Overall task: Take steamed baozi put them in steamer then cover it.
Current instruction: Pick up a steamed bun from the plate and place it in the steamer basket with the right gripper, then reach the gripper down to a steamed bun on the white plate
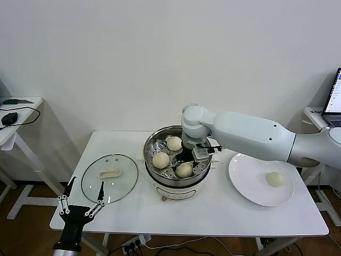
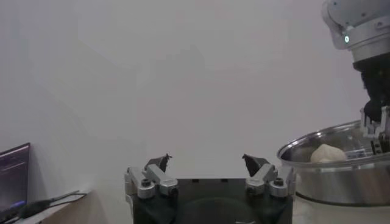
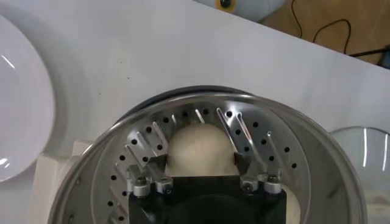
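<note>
Fingers (image 3: 157,165) of your right gripper (image 3: 201,164) stand spread wide, one on either side of a baozi (image 3: 200,146) down inside the steamer (image 1: 151,145); you can see the bun sitting on the perforated floor between the tips, but whether the pads touch it is hard to tell. From the head view, your right gripper (image 1: 198,154) reaches down over the steamer's right side, and three baozi lie in the basket: one at the far side (image 1: 174,142), one to the left (image 1: 161,160), one at the near side (image 1: 184,169). A fourth baozi (image 1: 275,179) rests on the white plate (image 1: 242,184) to the right of the steamer. The cover (image 1: 110,177) lies flat on the white table (image 1: 213,216) left of the steamer, handle up. Your left gripper (image 1: 81,202) waits at the table's near left edge, just beside the cover, its fingers wide apart and empty.
</note>
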{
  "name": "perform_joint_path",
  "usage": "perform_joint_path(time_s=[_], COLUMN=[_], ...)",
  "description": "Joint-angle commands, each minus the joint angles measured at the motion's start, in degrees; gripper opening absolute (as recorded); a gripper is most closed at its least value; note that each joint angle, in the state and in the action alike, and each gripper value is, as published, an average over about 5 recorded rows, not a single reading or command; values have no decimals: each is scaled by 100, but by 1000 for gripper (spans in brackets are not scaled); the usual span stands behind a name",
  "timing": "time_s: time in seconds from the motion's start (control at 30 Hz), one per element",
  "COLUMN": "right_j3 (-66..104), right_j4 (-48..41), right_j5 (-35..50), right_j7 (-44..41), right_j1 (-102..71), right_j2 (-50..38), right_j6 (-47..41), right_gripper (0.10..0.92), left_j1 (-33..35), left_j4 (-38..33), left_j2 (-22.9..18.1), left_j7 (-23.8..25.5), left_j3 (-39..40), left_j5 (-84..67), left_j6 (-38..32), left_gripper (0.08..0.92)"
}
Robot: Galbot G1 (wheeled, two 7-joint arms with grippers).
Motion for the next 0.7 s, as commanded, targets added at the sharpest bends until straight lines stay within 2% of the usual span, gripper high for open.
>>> perform_joint_path(time_s=[0.03,0.2,0.37,0.53,0.7], right_j3=[79,402,932,708,870], right_j4=[43,38,-327,-917,-1998], right_j5=[-62,90,1022,3040,3672], right_j7=[55,39,-219,-277,-635], right_j1=[2,65,219,606,626], right_j2=[-18,-202,-784,-1696,-2145], right_j6=[275,275,-183,-2145,-3427], right_gripper=[821,823,823,823,823], left_j1=[-9,-8,-3,-29,-52], left_j4=[10,10,9,-10,-15], left_j2=[2,1,9,22,21], left_j7=[0,-1,-2,-3,-3], left_j3=[1,1,-16,-1,51], left_j5=[-5,-6,-8,-14,-10], left_j6=[0,0,-5,14,36], left_gripper=[823,823,823,823,823])
